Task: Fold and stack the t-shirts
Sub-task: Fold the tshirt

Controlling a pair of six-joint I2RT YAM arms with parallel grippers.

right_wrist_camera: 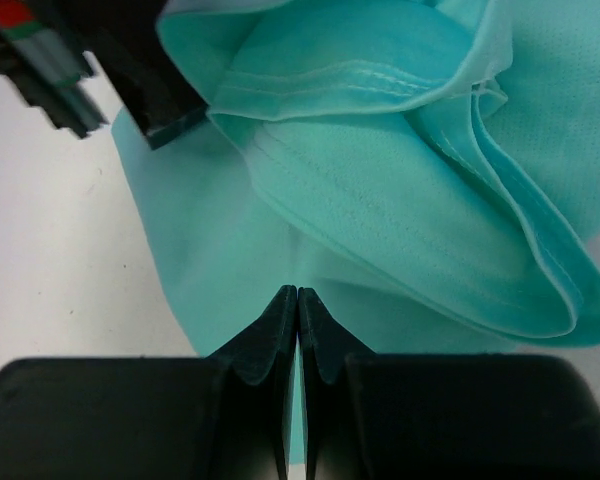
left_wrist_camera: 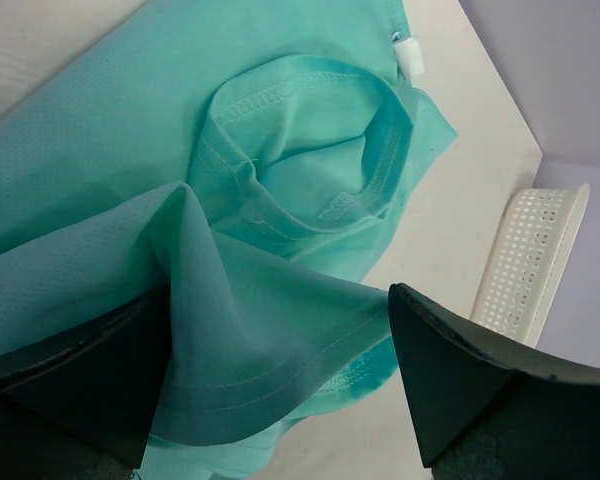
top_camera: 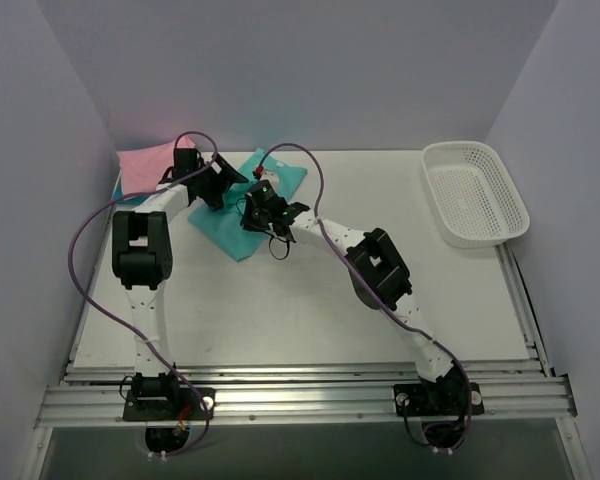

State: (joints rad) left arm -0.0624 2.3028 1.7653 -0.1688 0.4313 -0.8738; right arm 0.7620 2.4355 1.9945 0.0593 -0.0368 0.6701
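Observation:
A teal-green t-shirt (top_camera: 236, 236) lies crumpled at the back left of the table, collar (left_wrist_camera: 375, 160) up. My left gripper (top_camera: 215, 184) hovers over its left part and is open. A loose hemmed fold (left_wrist_camera: 270, 340) drapes between the wide jaws (left_wrist_camera: 280, 300) without being pinched. My right gripper (top_camera: 264, 210) is shut, its tips (right_wrist_camera: 297, 292) low over a flat layer of the same shirt (right_wrist_camera: 230, 270). Bunched folds (right_wrist_camera: 430, 230) rise just beyond the tips. A pink t-shirt (top_camera: 145, 163) lies in the back left corner, with a sliver of darker blue cloth (top_camera: 117, 189) at its edge.
A white mesh basket (top_camera: 475, 192) stands at the back right, also visible in the left wrist view (left_wrist_camera: 525, 260). The left arm's black body (right_wrist_camera: 145, 75) sits close to the right gripper. Grey walls enclose the table on three sides.

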